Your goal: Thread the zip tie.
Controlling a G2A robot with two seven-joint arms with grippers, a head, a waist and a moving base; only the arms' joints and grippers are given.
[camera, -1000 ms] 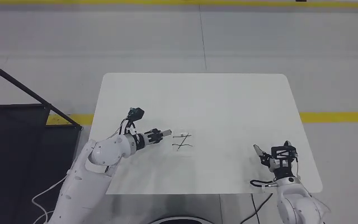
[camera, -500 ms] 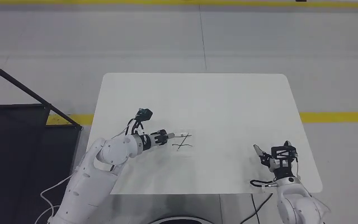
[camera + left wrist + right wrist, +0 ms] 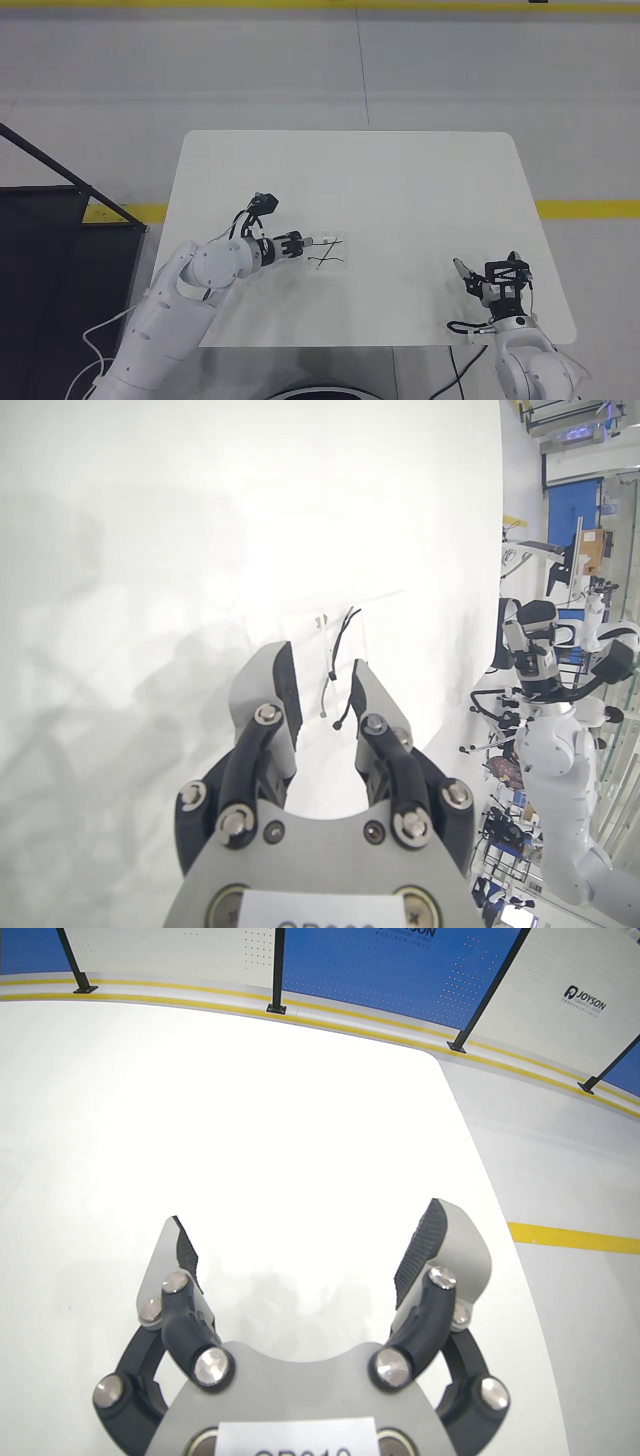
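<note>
Thin zip ties lie crossed on the white table (image 3: 400,190): a black zip tie (image 3: 327,262) (image 3: 341,639) and a white zip tie (image 3: 326,660) beside it. My left gripper (image 3: 312,241) (image 3: 322,660) stands open just short of them, its fingertips level with the near ends of the ties and nothing between the pads. Near the table's front right corner my right gripper (image 3: 492,275) (image 3: 305,1223) rests open and holds nothing, far from the ties.
The table's right edge (image 3: 480,1148) runs close beside the right gripper. Floor with a yellow line (image 3: 590,208) lies beyond the table. A black frame (image 3: 50,165) stands off the left side.
My left arm has slid right along the table, bringing its open gripper up to the zip ties. The right arm has not moved.
</note>
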